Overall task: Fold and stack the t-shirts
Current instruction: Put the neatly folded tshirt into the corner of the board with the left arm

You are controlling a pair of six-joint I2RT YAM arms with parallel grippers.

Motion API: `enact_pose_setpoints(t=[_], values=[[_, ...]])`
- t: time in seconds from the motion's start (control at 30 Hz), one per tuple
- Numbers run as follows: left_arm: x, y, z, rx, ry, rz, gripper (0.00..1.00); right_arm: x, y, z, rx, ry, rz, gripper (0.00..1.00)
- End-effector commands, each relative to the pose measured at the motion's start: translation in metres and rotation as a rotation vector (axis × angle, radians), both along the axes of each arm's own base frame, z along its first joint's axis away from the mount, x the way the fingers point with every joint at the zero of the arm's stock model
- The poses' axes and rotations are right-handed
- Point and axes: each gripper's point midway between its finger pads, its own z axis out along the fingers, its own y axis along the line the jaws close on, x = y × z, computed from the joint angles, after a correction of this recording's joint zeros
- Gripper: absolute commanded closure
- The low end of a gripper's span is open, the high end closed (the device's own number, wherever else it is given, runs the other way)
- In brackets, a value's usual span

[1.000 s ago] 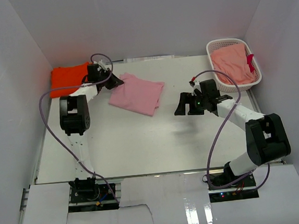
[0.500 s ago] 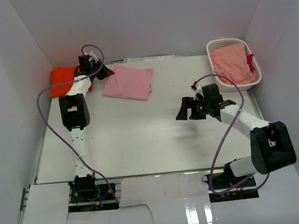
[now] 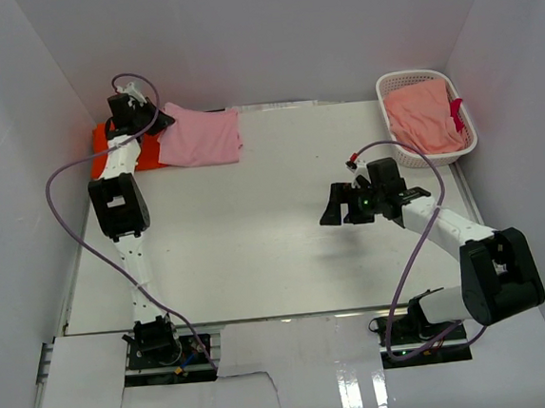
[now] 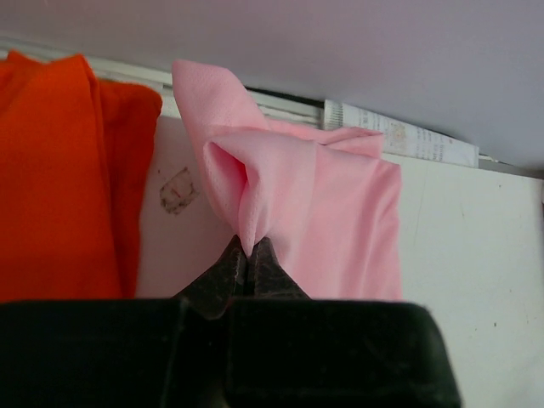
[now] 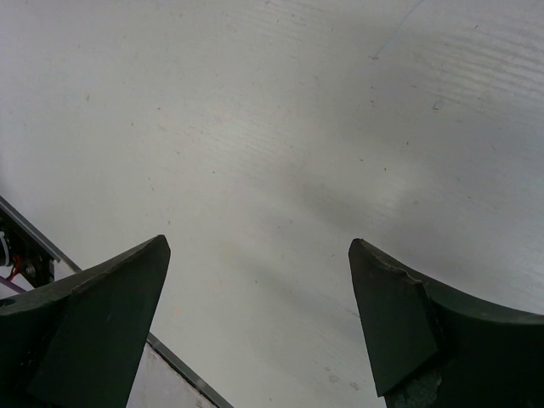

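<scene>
The folded light pink t-shirt [image 3: 202, 139] lies at the far left of the table, its left edge over the bright orange t-shirt [image 3: 105, 139] in the far left corner. My left gripper [image 3: 160, 121] is shut on a pinched fold of the pink t-shirt [image 4: 297, 195]; the orange t-shirt [image 4: 59, 178] lies just left of it in the left wrist view. My right gripper [image 3: 330, 208] is open and empty above bare table right of centre. It also shows in the right wrist view [image 5: 259, 246], with only white table under it.
A white lattice basket [image 3: 388, 86] holding a salmon cloth [image 3: 423, 119] stands at the far right corner. White walls close in the table on the left, back and right. A paper label strip [image 4: 399, 136] lies along the back edge.
My left gripper has dragged the pink t-shirt left and back, from the table's middle-left to partly over the orange one. My right gripper has barely moved.
</scene>
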Motion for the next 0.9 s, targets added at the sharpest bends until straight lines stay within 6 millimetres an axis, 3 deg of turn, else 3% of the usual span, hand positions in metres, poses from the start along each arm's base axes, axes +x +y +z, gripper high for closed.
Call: enact_pose_setpoints(t=[0.0, 0.23, 0.57, 0.87], values=[[0.009, 0.001, 0.047, 0.055, -0.132, -0.034, 1.0, -0.005, 0.004, 0.003, 0.008, -0.016, 0.023, 0.08], [0.01, 0.023, 0.069, 0.099, -0.194, -0.006, 1.0, -0.012, 0.009, 0.0, 0.01, -0.009, 0.034, 0.08], [0.005, 0.093, 0.084, 0.117, -0.22, 0.1, 1.0, -0.023, 0.02, 0.003, -0.007, -0.001, 0.074, 0.08], [-0.002, 0.144, 0.106, 0.163, -0.281, 0.159, 1.0, -0.038, 0.025, 0.004, -0.017, 0.01, 0.117, 0.09]])
